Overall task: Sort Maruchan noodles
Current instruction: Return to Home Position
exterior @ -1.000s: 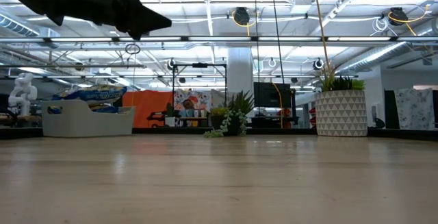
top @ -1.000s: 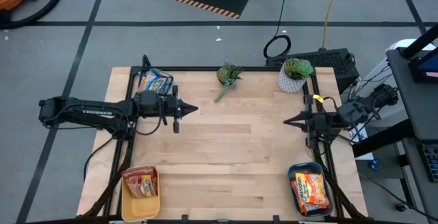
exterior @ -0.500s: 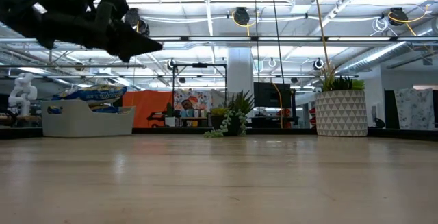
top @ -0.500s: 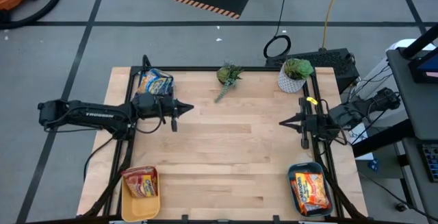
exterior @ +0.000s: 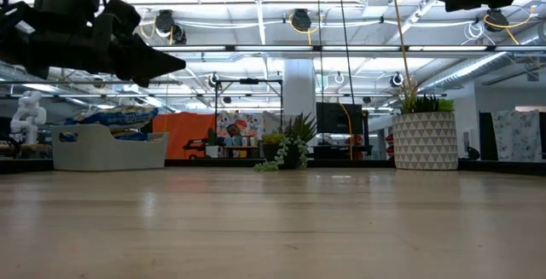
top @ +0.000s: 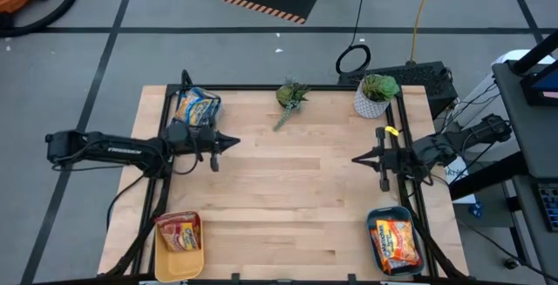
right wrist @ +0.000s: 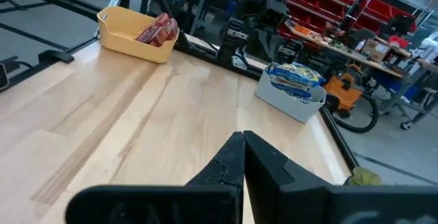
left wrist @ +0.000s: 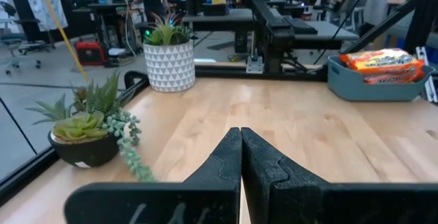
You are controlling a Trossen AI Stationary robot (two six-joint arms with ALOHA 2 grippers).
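Observation:
The Maruchan noodles lie in three bins at the table's corners. Blue-and-yellow packets (top: 197, 106) fill the grey bin (right wrist: 291, 99) at the far left. Red-and-yellow packets (top: 178, 231) lie in the yellow bin (top: 180, 263) at the near left. Orange packets (top: 395, 239) lie in the teal bin (top: 384, 214) at the near right. My left gripper (top: 234, 140) hangs shut and level above the table's left side, holding nothing. My right gripper (top: 357, 158) hangs shut above the right side, also holding nothing.
Two potted plants stand at the far edge: a small succulent (top: 291, 96) near the middle and a larger one in a white patterned pot (top: 375, 95) at the far right. The bare wooden tabletop (top: 296, 189) lies between the grippers. Black frame rails run along the table's sides.
My left gripper has sunk and drawn back toward the table's left edge, staying shut. My right gripper has come down a little, so that its arm now shows at the top of the low view, and it stays shut. The packets and bins have kept their places.

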